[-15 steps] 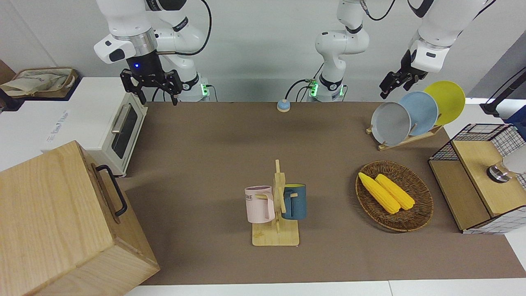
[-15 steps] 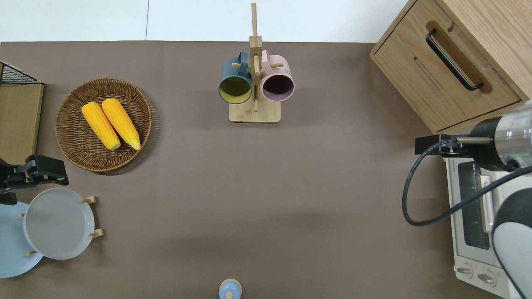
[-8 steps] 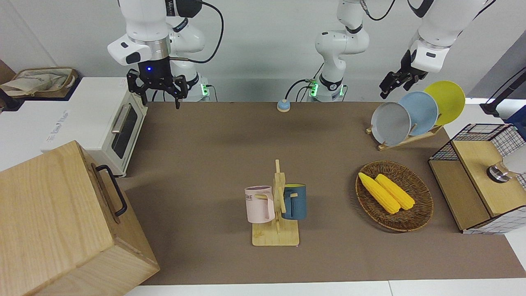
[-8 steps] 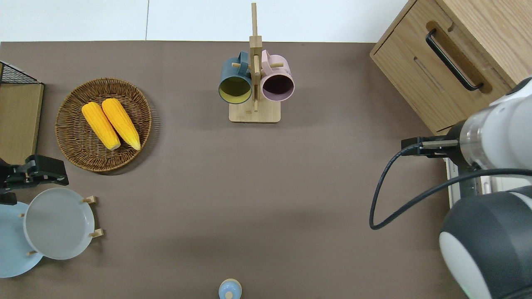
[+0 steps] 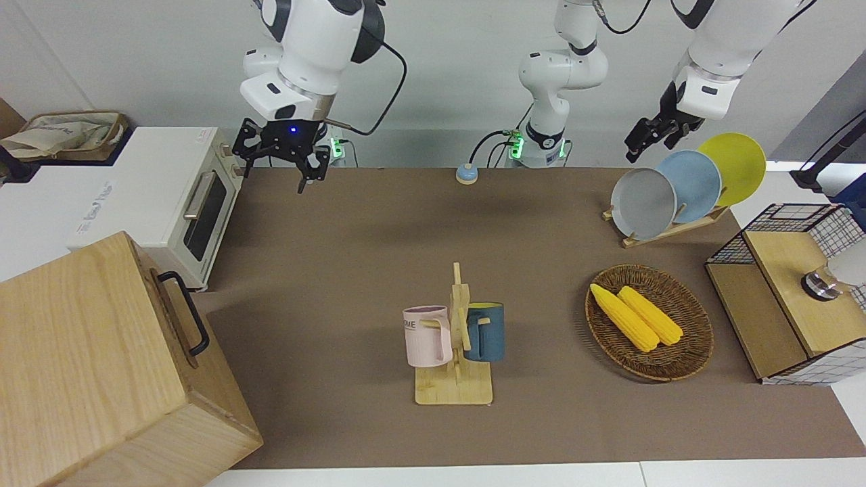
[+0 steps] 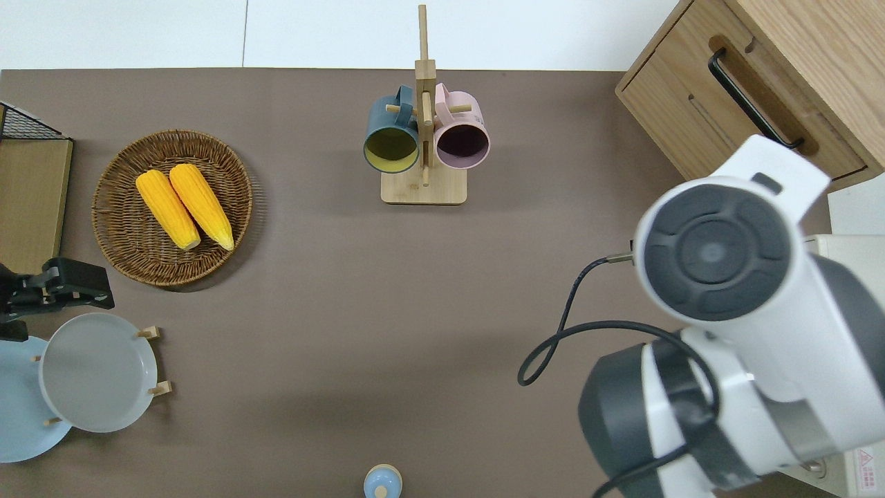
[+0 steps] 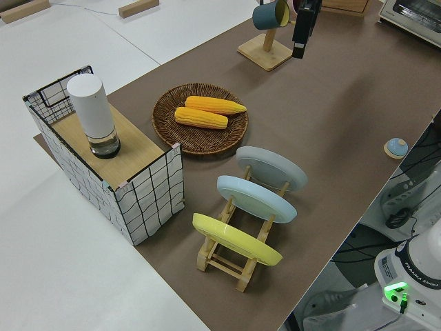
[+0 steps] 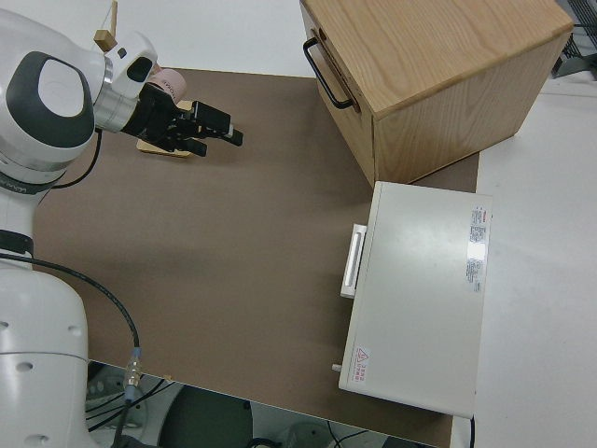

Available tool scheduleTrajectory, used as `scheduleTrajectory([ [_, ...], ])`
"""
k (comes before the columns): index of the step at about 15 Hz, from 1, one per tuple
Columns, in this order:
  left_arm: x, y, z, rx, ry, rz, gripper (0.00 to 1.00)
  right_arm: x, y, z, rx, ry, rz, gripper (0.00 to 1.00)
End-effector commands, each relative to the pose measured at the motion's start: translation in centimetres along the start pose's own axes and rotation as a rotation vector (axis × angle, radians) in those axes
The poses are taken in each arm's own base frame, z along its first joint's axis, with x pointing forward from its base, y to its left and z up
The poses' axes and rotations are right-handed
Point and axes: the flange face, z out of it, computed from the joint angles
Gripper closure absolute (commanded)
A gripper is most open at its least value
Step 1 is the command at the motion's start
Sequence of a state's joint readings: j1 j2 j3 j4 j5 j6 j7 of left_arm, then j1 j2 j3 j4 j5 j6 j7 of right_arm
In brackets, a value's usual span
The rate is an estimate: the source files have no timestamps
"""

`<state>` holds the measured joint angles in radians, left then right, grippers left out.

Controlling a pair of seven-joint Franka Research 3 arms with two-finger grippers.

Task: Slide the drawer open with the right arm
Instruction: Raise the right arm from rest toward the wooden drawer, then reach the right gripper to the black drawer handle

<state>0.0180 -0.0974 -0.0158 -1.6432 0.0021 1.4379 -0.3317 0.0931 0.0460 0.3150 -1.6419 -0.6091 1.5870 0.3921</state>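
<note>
Hanging over bare bench near the toaster oven, the right claw is spread open, empty, well apart from the drawer. That drawer sits shut in the wooden cabinet at the right arm's end, farther from the robots, its black handle untouched; reaching, gripping and pulling all remain.

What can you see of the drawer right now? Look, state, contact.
The drawer is a wide, shallow pale-wood front with a black metal bar handle set over a recessed slot, in the upper part of a big light-wood box cabinet at the right arm's end of the table. It looks closed, its front about flush with the cabinet face. Nothing touches it: the right gripper hangs in the air away from the handle.
</note>
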Motion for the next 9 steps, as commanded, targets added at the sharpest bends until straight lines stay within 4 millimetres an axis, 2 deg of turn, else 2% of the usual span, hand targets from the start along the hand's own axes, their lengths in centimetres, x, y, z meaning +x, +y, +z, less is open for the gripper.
scheduleTrajectory([
  [1, -0.3, -0.1, -0.4, -0.006, 0.005, 0.009, 0.01, 1.1, -0.9, 1.5, -0.157, 0.024, -0.030, 0.015],
  [3, -0.3, -0.1, -0.4, -0.006, 0.005, 0.009, 0.01, 1.4, -3.0, 3.0, -0.250, 0.037, -0.079, 0.015],
  [7, -0.3, -0.1, -0.4, -0.006, 0.005, 0.009, 0.01, 2.0, -7.3, 4.7, -0.407, 0.063, -0.136, 0.015],
  [9, -0.3, -0.1, -0.4, -0.006, 0.005, 0.009, 0.01, 2.7, -9.3, 6.6, -0.529, 0.098, -0.144, 0.015],
])
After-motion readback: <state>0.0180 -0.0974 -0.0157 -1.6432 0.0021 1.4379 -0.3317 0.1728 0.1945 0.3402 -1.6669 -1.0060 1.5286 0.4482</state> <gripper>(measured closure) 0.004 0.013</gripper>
